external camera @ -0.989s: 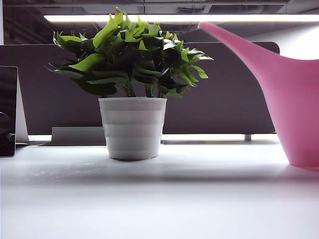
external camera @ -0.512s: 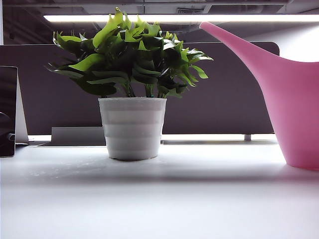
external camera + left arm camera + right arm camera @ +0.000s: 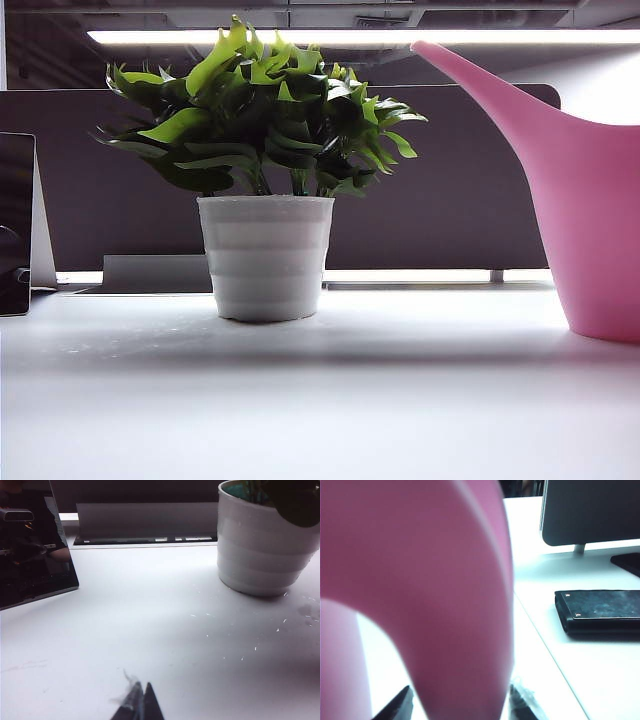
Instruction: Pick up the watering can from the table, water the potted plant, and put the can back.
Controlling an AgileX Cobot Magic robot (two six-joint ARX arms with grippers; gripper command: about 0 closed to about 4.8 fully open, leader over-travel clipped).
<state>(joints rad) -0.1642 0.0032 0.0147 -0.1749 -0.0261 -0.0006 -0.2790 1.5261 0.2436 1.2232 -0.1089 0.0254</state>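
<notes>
The watering can is stood on the table, right of the potted plant. Its handle is straddled by the parted right gripper, apparently without contact. The left gripper is seen closed, empty, low over the table.

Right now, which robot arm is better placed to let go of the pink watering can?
The right: its pincer straddles the watering can. The left pincer, shut, is near the potted plant.
</notes>
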